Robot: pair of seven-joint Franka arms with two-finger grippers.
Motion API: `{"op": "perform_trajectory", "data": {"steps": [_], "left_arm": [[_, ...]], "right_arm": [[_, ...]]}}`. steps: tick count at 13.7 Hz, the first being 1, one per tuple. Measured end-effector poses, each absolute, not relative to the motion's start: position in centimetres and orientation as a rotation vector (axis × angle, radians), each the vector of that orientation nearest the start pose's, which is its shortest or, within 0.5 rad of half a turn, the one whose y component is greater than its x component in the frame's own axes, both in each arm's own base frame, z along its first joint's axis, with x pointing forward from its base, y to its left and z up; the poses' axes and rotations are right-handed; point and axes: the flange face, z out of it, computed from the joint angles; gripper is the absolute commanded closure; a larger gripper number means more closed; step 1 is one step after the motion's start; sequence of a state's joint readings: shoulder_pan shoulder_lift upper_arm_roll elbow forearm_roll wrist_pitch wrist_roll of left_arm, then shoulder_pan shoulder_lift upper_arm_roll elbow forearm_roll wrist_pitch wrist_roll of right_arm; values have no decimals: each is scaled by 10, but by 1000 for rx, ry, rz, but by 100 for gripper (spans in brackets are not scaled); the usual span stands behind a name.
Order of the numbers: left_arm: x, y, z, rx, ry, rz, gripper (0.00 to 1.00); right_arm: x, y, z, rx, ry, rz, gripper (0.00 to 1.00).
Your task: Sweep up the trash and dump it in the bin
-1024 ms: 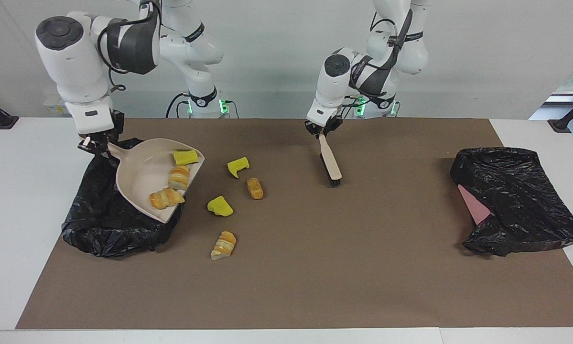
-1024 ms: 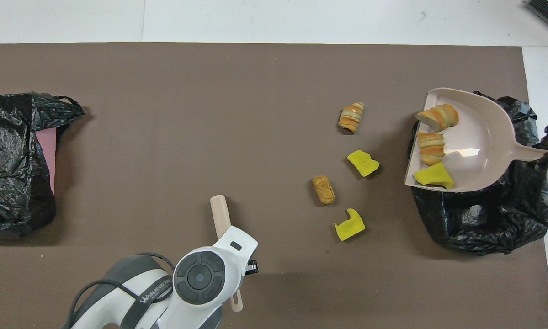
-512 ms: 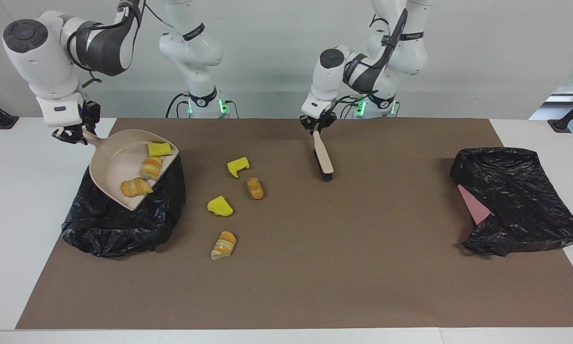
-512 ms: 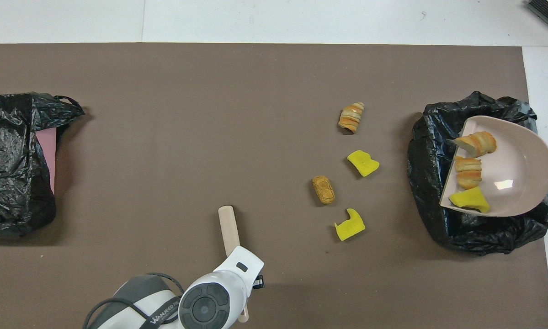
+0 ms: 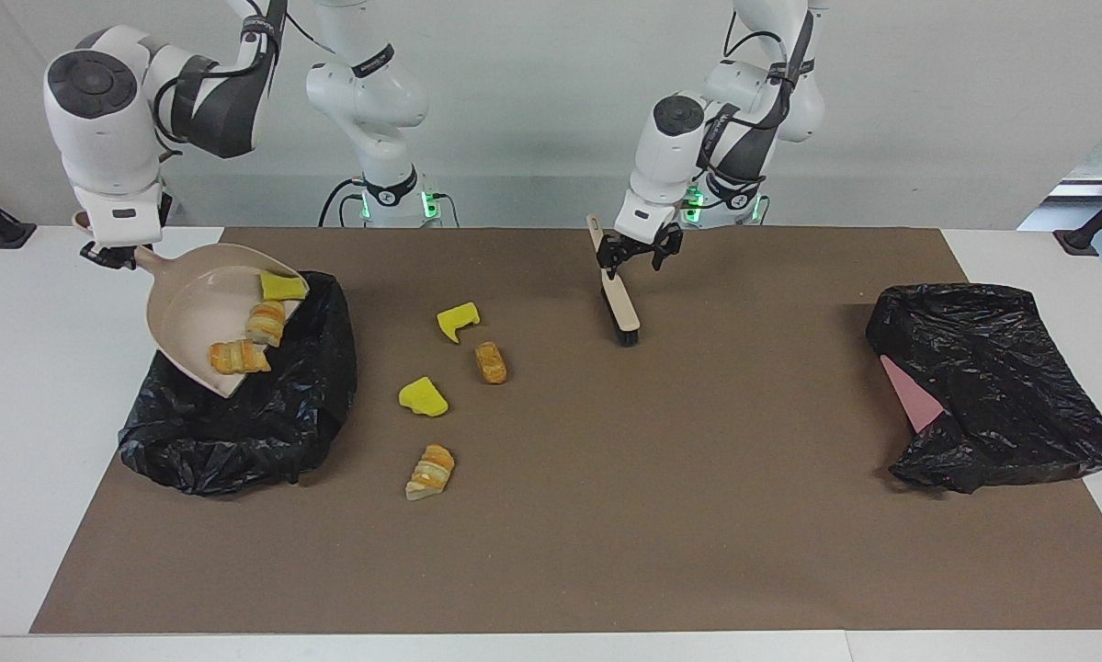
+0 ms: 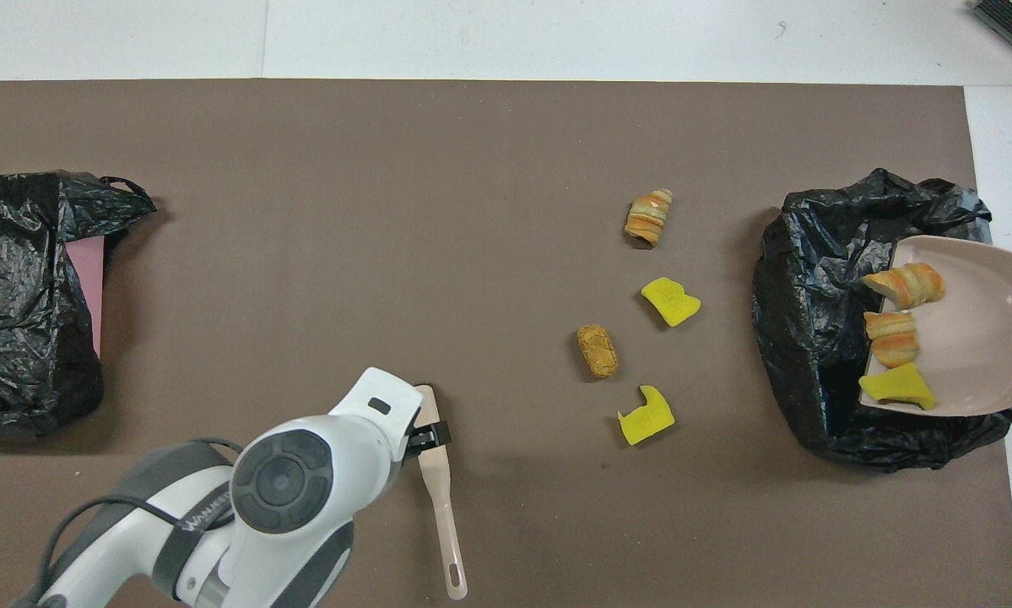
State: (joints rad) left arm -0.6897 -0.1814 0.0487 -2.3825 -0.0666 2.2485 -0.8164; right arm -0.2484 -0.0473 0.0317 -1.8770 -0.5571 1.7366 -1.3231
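My right gripper (image 5: 114,255) is shut on the handle of the beige dustpan (image 5: 183,308), which hangs tilted over the black bin bag (image 5: 238,428). Three trash pieces lie at the pan's lip: a yellow wedge (image 5: 281,286) and two bread-like pieces (image 5: 236,356). Several more trash pieces lie on the brown mat beside the bin: yellow wedges (image 5: 457,319) (image 5: 422,396), a brown lump (image 5: 491,361) and a bread piece (image 5: 431,471). My left gripper (image 5: 640,256) is open well above the mat, with the brush (image 5: 617,296) lying free beside it. In the overhead view the dustpan (image 6: 978,338) sits over the bin (image 6: 809,338).
A second crumpled black bag (image 5: 982,386) with something pink in it lies at the left arm's end of the mat (image 5: 661,515). The brush (image 6: 438,481) lies lengthwise, handle toward the robots.
My left gripper opened, let go of the brush and shifted toward the left arm's end. My right gripper carried the dustpan farther over the bin, toward the right arm's end.
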Motion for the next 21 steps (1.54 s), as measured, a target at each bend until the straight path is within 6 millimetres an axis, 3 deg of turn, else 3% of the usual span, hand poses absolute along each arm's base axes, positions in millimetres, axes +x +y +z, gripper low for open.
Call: {"op": "perform_trajectory", "data": {"steps": [5, 8, 11, 15, 17, 19, 21], "left_arm": [[466, -230, 424, -3225, -260, -79, 0], [507, -202, 435, -3216, -170, -69, 0], [542, -161, 454, -3211, -72, -70, 0], [567, -94, 485, -3209, -27, -110, 0], [571, -73, 502, -3206, 1, -90, 0], [573, -55, 526, -3204, 42, -69, 0], [573, -31, 550, -3202, 86, -48, 0]], "right_arm": [[535, -132, 530, -2820, -1998, 928, 100], [546, -115, 549, -2843, -1995, 1027, 100], [560, -94, 568, -2858, -2080, 1099, 100], [570, -64, 600, -2951, -2119, 1046, 100], [573, -33, 604, -3053, -2071, 945, 100], [576, 4, 597, -3173, -1927, 760, 100], [583, 28, 592, -3265, -1712, 562, 100]]}}
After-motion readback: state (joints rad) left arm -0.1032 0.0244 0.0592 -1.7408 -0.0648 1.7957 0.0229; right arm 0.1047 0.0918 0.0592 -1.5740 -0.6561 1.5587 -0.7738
